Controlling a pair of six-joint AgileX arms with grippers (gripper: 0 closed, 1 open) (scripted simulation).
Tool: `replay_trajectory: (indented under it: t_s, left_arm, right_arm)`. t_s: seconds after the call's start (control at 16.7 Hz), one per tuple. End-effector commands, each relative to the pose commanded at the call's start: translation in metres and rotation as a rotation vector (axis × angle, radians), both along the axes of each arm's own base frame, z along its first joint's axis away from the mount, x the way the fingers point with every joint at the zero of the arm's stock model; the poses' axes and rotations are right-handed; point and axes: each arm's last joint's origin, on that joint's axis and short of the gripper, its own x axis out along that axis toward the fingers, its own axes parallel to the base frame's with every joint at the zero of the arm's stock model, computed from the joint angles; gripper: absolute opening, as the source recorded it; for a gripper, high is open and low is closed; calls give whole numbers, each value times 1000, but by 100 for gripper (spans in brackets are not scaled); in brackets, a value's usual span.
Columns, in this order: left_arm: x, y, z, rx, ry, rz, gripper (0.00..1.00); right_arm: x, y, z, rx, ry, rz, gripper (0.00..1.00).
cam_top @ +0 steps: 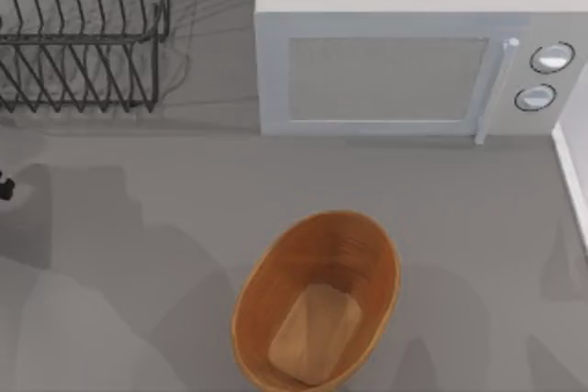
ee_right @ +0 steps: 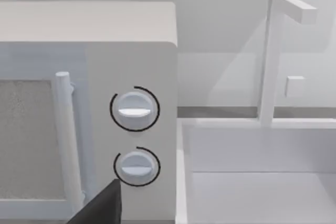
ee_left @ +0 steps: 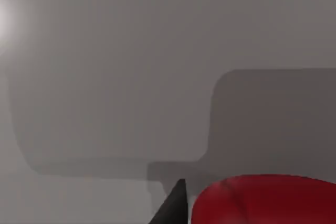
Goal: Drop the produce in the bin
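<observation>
A white microwave (ee_right: 89, 108) shows its upright door handle (ee_right: 67, 145) and two round dials (ee_right: 135, 109), one above the other. Just beside it lies a white sink (ee_right: 257, 182) with a tall angular faucet (ee_right: 273, 51). A dark finger tip (ee_right: 102, 205) pokes in near the lower dial.

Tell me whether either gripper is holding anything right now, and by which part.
Cannot be told. The left wrist view shows the red produce close beside one dark left fingertip, but no closed hold is visible.

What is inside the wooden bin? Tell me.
Nothing: the bin shows just its lighter flat bottom and ribbed walls. Its near end is cut off by the top view's edge. The red produce is still by the left gripper's finger.
</observation>
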Motion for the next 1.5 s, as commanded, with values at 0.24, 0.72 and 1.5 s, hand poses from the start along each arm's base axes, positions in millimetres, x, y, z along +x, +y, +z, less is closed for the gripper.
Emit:
replay_trajectory:
  t_s: [0.24,0.72,1.5]
  left_arm:
    - [7,1,45,-4,15,-5,0]
    - [-4,-2,141,1,1,-2,0]
    - [4,-130,138,27,6,-442,0]
  right_arm:
    - [0,0,0,0,0,0,100]
    - [0,0,0,0,0,0,100]
    - [0,0,0,0,0,0,100]
